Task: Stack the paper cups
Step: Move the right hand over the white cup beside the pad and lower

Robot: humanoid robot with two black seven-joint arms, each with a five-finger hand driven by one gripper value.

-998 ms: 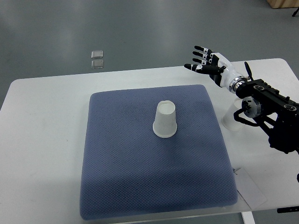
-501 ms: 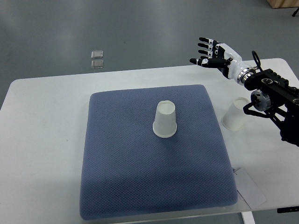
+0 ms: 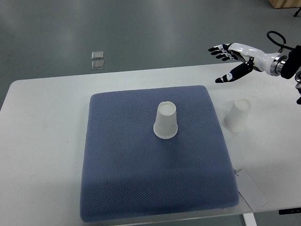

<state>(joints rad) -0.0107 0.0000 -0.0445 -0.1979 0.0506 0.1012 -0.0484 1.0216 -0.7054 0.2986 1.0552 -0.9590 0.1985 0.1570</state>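
A white paper cup [image 3: 166,121] stands upside down near the middle of the blue mat [image 3: 122,179]. A second white paper cup [image 3: 236,114] stands upside down on the white table, just right of the mat. My right hand [image 3: 229,61] hovers above the table's far right edge, beyond the second cup, with fingers spread and holding nothing. Its arm leaves the picture at the right edge. The left arm does not show.
The white table [image 3: 42,141] carries the mat. A white paper tag [image 3: 251,190] lies at the mat's near right corner. Two small clear squares [image 3: 98,59] lie on the grey floor beyond the table.
My right hand has moved toward the far side and to the right, away from the cup beside the mat, which now shows in full. Both cups stayed put.
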